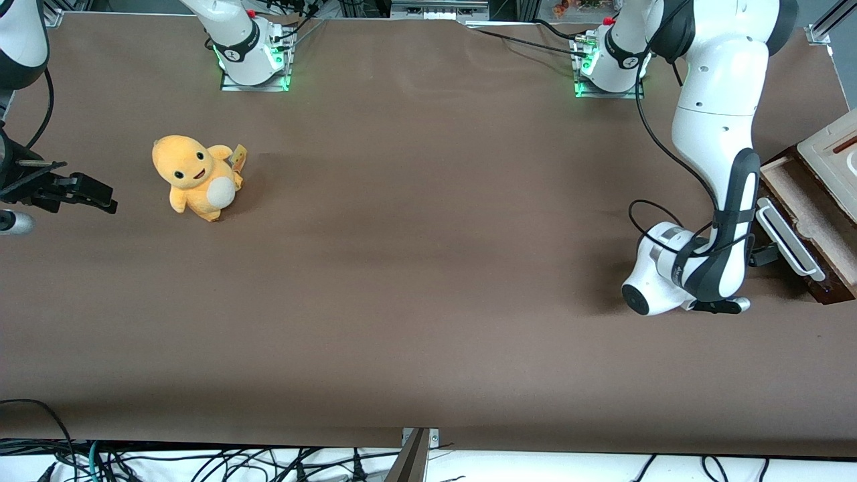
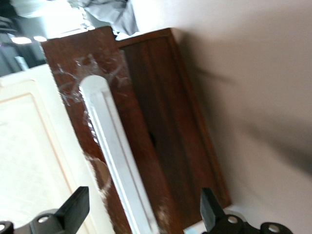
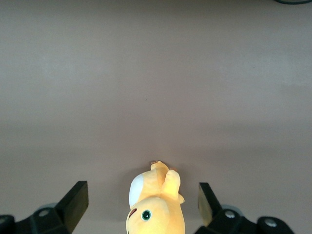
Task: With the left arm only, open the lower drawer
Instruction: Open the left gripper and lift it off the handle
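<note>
Brown matting covers the whole table [image 1: 415, 288], and from my seat I read the scene mostly off the front camera. At the working arm's end of the table sits the cabinet, with its cream-white panel [image 1: 837, 161] on top and the lower drawer [image 1: 807, 227] below it — the drawer stands partly out, since I can see a strip of its pale chipboard inside between the panel and the dark brown front. The long white bar handle [image 1: 790, 241] runs along that front.

The left arm [image 1: 720, 134] bends down from its base and folds at the wrist, so the white hand lies low over the matting, just in front of the drawer. The gripper [image 1: 763, 254] points at the handle, close beside it. In the wrist camera I see the two black fingertips [image 2: 73, 207] spread wide apart, with the handle [image 2: 117, 161] and the dark drawer front [image 2: 161, 141] lying between them — the fingers touch neither, as far as I can make out. The cream panel [image 2: 29, 161] shows beside the handle there.

Toward the parked arm's end of the table a yellow plush toy [image 1: 195, 177] sits upright on the matting, well apart from the drawer.
</note>
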